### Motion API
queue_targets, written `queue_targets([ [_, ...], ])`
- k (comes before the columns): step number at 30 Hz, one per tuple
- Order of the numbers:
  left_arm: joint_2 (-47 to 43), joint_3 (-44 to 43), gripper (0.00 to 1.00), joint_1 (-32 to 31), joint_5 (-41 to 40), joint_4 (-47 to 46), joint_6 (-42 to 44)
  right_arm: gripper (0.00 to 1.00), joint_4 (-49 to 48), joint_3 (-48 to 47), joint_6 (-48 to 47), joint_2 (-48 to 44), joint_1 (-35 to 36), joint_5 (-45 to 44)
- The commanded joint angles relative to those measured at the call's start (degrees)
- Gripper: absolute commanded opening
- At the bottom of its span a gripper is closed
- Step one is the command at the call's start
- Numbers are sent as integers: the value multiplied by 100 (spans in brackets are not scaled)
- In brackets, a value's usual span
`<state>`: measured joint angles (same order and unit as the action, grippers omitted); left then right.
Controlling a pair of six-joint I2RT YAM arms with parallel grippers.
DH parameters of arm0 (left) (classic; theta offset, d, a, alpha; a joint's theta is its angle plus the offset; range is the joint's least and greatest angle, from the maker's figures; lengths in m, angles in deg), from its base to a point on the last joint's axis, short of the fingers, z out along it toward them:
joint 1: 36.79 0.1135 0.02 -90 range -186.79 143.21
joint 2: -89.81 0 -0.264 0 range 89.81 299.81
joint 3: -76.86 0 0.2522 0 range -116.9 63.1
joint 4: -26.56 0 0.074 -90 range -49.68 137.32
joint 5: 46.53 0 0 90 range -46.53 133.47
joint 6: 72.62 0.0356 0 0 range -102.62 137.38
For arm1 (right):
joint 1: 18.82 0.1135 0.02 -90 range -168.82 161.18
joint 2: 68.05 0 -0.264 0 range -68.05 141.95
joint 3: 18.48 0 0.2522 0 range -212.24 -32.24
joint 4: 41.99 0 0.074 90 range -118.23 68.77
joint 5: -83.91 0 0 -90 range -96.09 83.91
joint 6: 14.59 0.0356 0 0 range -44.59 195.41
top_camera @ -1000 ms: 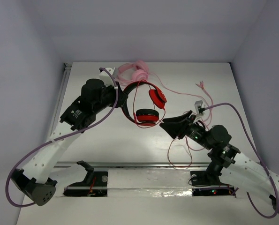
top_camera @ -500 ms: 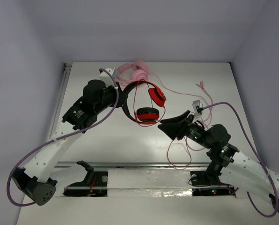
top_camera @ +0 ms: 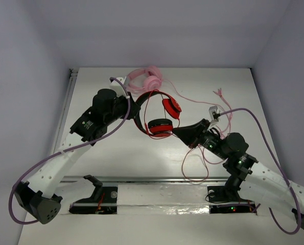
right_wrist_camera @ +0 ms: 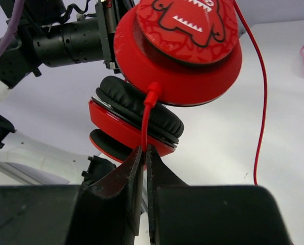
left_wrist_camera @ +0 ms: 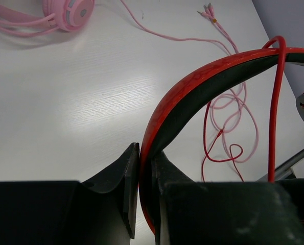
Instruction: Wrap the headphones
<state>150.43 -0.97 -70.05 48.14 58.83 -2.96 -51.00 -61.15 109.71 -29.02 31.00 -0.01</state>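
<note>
The red headphones (top_camera: 161, 113) with a black headband hang above the table's middle. My left gripper (top_camera: 134, 109) is shut on the headband (left_wrist_camera: 192, 97), which runs between its jaws in the left wrist view. My right gripper (top_camera: 178, 131) is shut on the thin red cable (right_wrist_camera: 145, 122) just below an ear cup (right_wrist_camera: 177, 56) printed with a monster face; the second ear cup (right_wrist_camera: 136, 122) sits behind it. The rest of the red cable (top_camera: 195, 163) trails in loops on the table by the right arm, and one strand (left_wrist_camera: 275, 102) crosses over the headband.
Pale pink headphones (top_camera: 146, 79) lie at the back of the table. Their pink cable (top_camera: 203, 102) runs right to plugs (top_camera: 219, 93) and tangles with the red loops (left_wrist_camera: 228, 132). A metal rail (top_camera: 141, 179) crosses the near edge.
My right gripper has closed on the red cable, in about the same spot. The left gripper and headphones shifted slightly.
</note>
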Motion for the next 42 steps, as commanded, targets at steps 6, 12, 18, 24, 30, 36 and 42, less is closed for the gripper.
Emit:
queue_targets([
  [6,-349,-140,0,3,421,-865,-550,0,-211,-45,-20,-44,-25,-125],
  [12,-349,-211,0,3,676,-1024,-726,0,70,-62,-187,-79,-25,-319],
  [18,-323,-158,0,82,491,-1112,-735,0,421,-159,-407,-114,-25,-407],
  [24,-288,-61,0,82,508,-1261,-761,12,571,-133,-433,-387,-25,-450],
  [30,-226,-53,0,82,886,-1340,-875,0,597,-186,-416,-106,-25,-774],
  [36,-270,26,0,82,1370,-1534,-1086,0,493,-203,-407,158,-25,-1144],
  [42,-244,307,0,82,1853,-1463,-1156,3,238,-186,-407,9,-25,-1610],
])
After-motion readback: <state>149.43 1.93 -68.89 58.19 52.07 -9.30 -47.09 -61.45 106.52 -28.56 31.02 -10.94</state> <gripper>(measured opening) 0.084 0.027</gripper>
